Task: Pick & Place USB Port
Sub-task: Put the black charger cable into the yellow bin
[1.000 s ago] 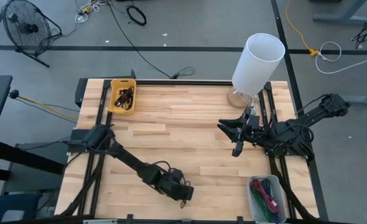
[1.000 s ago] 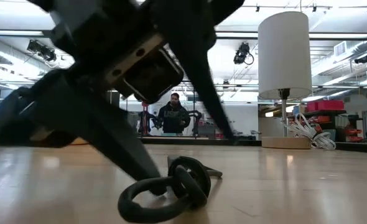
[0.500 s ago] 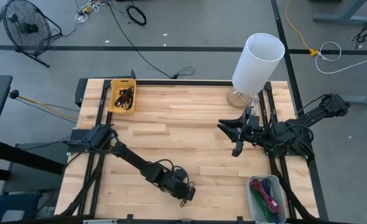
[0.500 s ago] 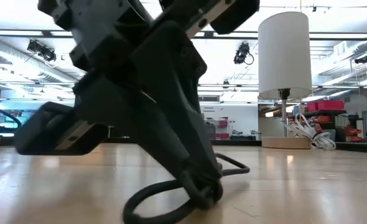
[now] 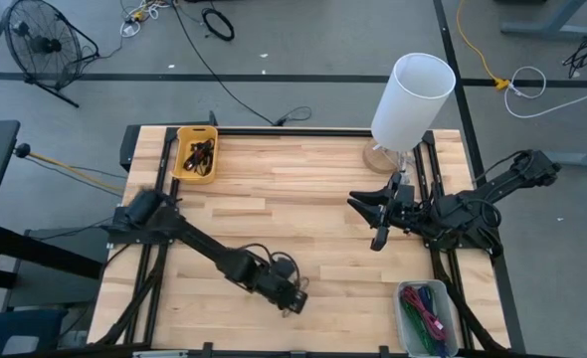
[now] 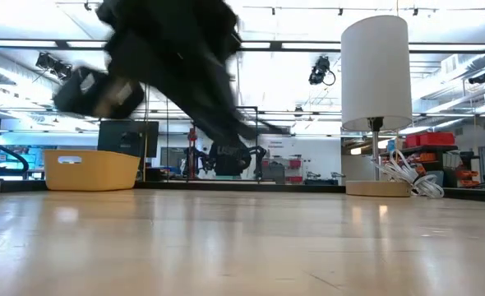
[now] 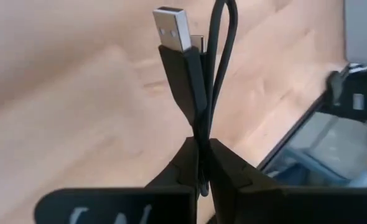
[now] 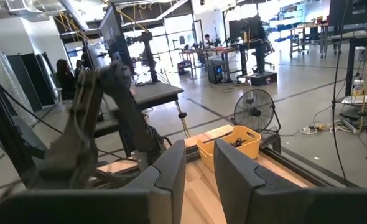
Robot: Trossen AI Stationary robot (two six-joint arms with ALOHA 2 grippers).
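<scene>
A black USB cable (image 7: 216, 56) with a silver-tipped plug (image 7: 171, 28) is held in my left gripper (image 7: 203, 165), which is shut on it. In the high view this gripper (image 5: 295, 300) is near the table's front edge, about midway across, and points slantwise down. In the low view its arm (image 6: 168, 66) is only a dark blur above the table top, and no cable lies on the wood. My right gripper (image 5: 376, 221) hangs level over the table's right half, open by a small gap with nothing between its fingers (image 8: 171, 171). My left gripper pinches the plug's black body at its cord end (image 7: 198, 127) between its two fingers, together with a strand of the looped cord (image 7: 213, 118). The plug runs on past the fingertips, in line with them, silver end farthest out. Plug and loop are clear of the table.
A yellow bin (image 5: 196, 154) with dark cables sits at the far left. A white-shaded lamp (image 5: 413, 94) stands at the far right. A clear bin of coloured cables (image 5: 428, 316) is at the near right corner. Bare wood lies between the arms.
My left gripper has shut on the black cable that lay coiled on the wood, then risen with it while rolling its wrist. The cable has left the table and is gone from the low view.
</scene>
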